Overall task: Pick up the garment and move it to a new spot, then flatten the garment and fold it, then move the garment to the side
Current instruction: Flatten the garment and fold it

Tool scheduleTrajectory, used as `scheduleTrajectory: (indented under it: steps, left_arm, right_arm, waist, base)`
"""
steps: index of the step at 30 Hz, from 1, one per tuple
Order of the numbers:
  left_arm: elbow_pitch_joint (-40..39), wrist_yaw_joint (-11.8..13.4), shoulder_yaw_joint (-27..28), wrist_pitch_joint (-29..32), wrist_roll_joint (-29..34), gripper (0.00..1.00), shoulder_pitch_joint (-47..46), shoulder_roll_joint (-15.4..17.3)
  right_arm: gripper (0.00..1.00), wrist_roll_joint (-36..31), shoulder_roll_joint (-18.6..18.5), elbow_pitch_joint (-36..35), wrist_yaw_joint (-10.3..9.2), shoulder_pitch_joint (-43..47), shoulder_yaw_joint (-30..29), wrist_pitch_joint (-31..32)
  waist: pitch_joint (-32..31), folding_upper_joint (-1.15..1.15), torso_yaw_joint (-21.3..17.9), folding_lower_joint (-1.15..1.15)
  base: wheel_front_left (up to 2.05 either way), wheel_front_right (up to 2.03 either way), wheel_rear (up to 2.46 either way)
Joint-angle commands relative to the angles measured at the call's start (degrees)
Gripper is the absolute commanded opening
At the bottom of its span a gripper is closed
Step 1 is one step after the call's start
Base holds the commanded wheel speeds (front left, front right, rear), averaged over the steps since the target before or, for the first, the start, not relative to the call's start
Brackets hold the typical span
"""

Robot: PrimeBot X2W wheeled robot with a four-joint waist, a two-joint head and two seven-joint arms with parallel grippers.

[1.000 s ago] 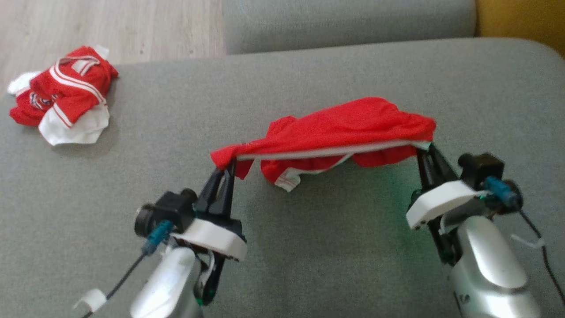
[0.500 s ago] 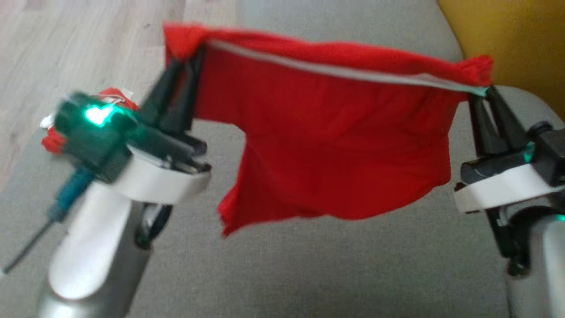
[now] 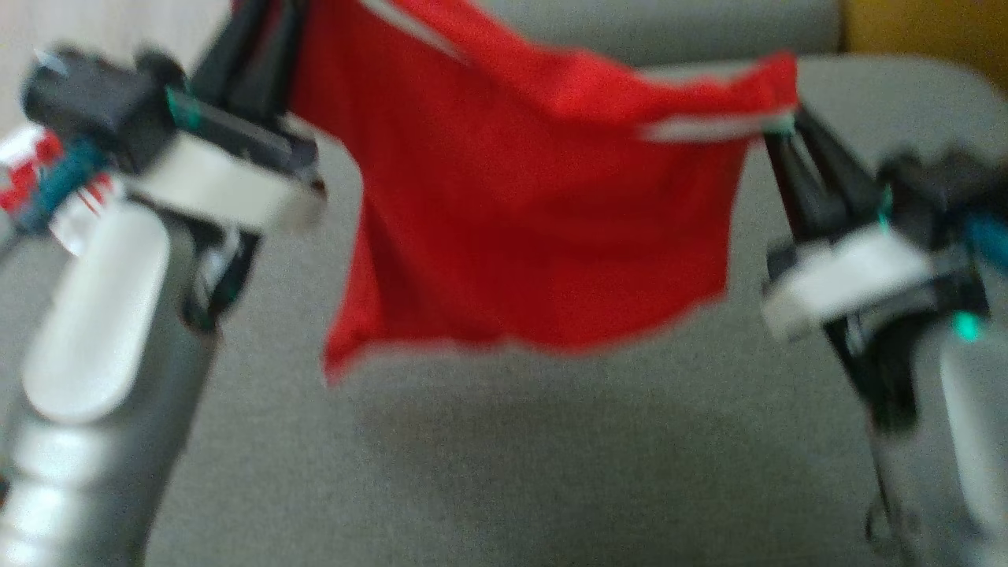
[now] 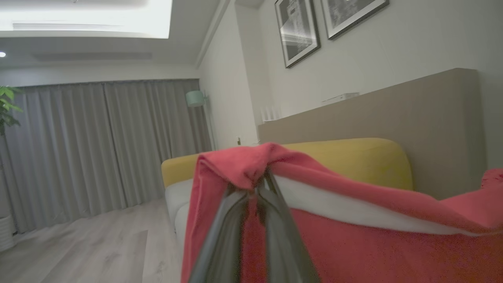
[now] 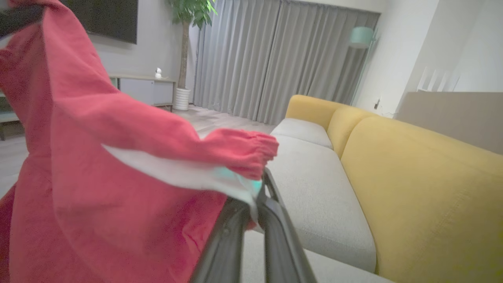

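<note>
A red garment [image 3: 520,213] with a white band along its top edge hangs spread in the air above the grey seat cushion [image 3: 504,457]. My left gripper [image 3: 264,24] is shut on its upper left corner, raised high at the top of the head view. On the other side, my right gripper [image 3: 776,130] is shut on the upper right corner, somewhat lower. The left wrist view shows the garment [image 4: 353,243] bunched over the dark fingertips [image 4: 257,188]. The right wrist view shows the garment [image 5: 118,188] draped away from the pinched band at the fingertips [image 5: 259,192].
A second red and white crumpled garment [image 3: 31,189] lies at the far left, partly behind my left arm. A yellow sofa back [image 5: 424,196] rises beyond the grey cushions [image 5: 314,196]. Wooden floor [image 4: 90,243] lies off the cushion's left side.
Both grippers have lifted the garment off the cushion, so it now hangs open instead of bunched low. The left gripper has risen higher than the right. The picture is blurred with motion.
</note>
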Motion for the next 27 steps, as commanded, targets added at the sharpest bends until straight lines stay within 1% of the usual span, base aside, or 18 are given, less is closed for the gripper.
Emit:
scheduleTrajectory:
  steps: [1, 2, 4, 7, 10, 12, 16, 19, 20, 23, 27]
  left_arm:
    - [0.91, -0.23, 3.67, -0.99, -0.69, 0.00, -7.25, 2.03]
    - [3.14, -0.31, 4.47, -1.99, -1.54, 0.00, -9.36, 1.54]
    - [7.51, -0.52, 5.26, -4.11, -1.58, 0.00, -14.05, 1.56]
    - [13.68, -0.76, 5.29, -7.76, -0.95, 0.00, -20.61, 0.88]
    - [19.34, -0.94, 4.42, -10.52, -0.53, 0.00, -25.59, -0.42]
    - [23.02, -1.07, 3.32, -11.92, -0.20, 0.00, -27.63, -1.20]
    - [28.49, -1.31, 1.14, -13.94, -1.33, 0.00, -28.13, -3.19]
    - [30.69, -1.44, -1.40, -14.92, -2.62, 0.00, -26.20, -4.13]
    - [30.69, -1.44, -1.40, -14.92, -2.62, 0.00, -26.20, -4.13]
    - [29.99, -1.47, -3.97, -15.62, -5.61, 0.00, -23.22, -4.48]
    - [26.77, -1.49, -4.80, -16.38, -9.12, 0.00, -17.39, -3.09]
  right_arm:
    - [0.00, 0.53, -0.24, 1.60, 0.42, -9.07, 1.54, -0.82]
    - [0.00, 0.39, -0.09, 4.90, 0.42, -12.76, 1.93, -1.83]
    - [0.00, -1.33, 0.31, 11.85, 0.42, -20.52, 2.69, -4.39]
    - [0.00, -2.34, 3.50, 23.01, 0.42, -30.61, 1.55, -9.48]
    - [0.00, -4.51, 5.50, 33.30, 0.42, -37.75, -0.16, -14.66]
    - [0.00, -5.86, 6.28, 39.36, 0.42, -40.48, -1.17, -17.61]
    - [0.00, -7.82, 6.86, 48.38, 0.42, -42.36, -3.01, -23.27]
    - [0.00, -6.80, 6.91, 53.09, 0.42, -41.44, -2.04, -26.82]
    - [0.00, -6.80, 6.91, 53.09, 0.42, -41.44, -2.04, -26.82]
    - [0.00, -5.52, 6.93, 55.60, 0.42, -39.63, -1.10, -29.67]
    - [0.00, -4.26, 6.94, 56.40, 0.42, -35.62, -0.10, -32.15]
  waist:
    - [8.66, 0.00, -1.76, 0.00]
    - [10.38, 0.00, -2.02, 0.00]
    - [13.75, 0.00, -2.46, 0.00]
    - [17.44, 0.00, -2.47, 0.00]
    - [20.36, 0.00, -1.83, 0.00]
    - [21.76, 0.00, -1.21, 0.00]
    - [23.75, 0.00, -0.25, 0.00]
    - [24.17, 0.00, 0.15, 0.00]
    - [24.17, 0.00, 0.15, 0.00]
    - [23.84, 0.00, -0.03, 0.00]
    - [21.76, 0.00, -0.46, 0.00]
  base:
    - [0.00, 0.00, 0.00]
    - [0.00, 0.00, 0.00]
    - [0.00, 0.00, 0.00]
    - [0.00, 0.00, 0.00]
    - [0.00, 0.00, 0.00]
    - [0.00, 0.00, 0.00]
    - [0.00, 0.00, 0.00]
    - [0.00, 0.00, 0.00]
    - [0.00, 0.00, 0.00]
    - [0.00, 0.00, 0.00]
    - [0.00, 0.00, 0.00]
